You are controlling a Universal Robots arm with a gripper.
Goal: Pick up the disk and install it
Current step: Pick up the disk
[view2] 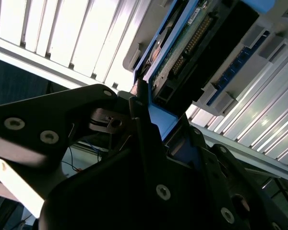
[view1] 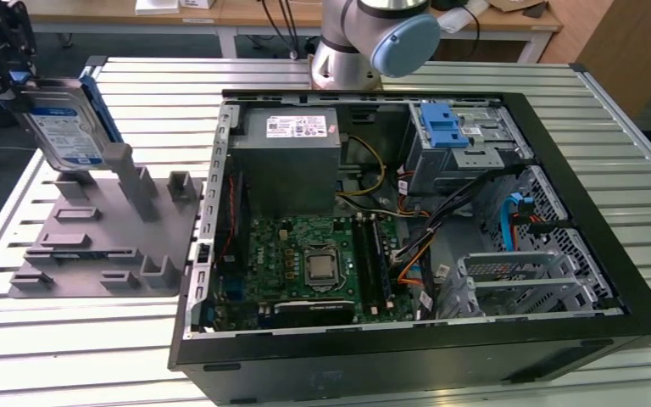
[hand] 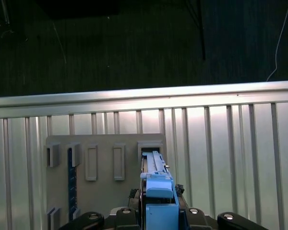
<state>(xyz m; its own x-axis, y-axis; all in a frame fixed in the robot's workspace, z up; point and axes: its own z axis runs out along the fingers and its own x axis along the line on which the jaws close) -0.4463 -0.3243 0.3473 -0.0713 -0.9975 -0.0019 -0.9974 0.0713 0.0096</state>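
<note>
Exterior view: the disk (view1: 63, 125) stands upright at the exterior view's left, just over the grey holder (view1: 99, 242) on the slatted surface (view1: 77, 339), well apart from the open computer case (view1: 416, 220). Second wrist view: the hand (view2: 151, 112) is clamped onto the disk's blue frame. First wrist view: the disk's blue edge sits above one of the holder's slots.

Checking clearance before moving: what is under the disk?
The grey fixture plate, with slots, lies below the disk; the stretch directly beneath is covered by the disk itself.
</note>
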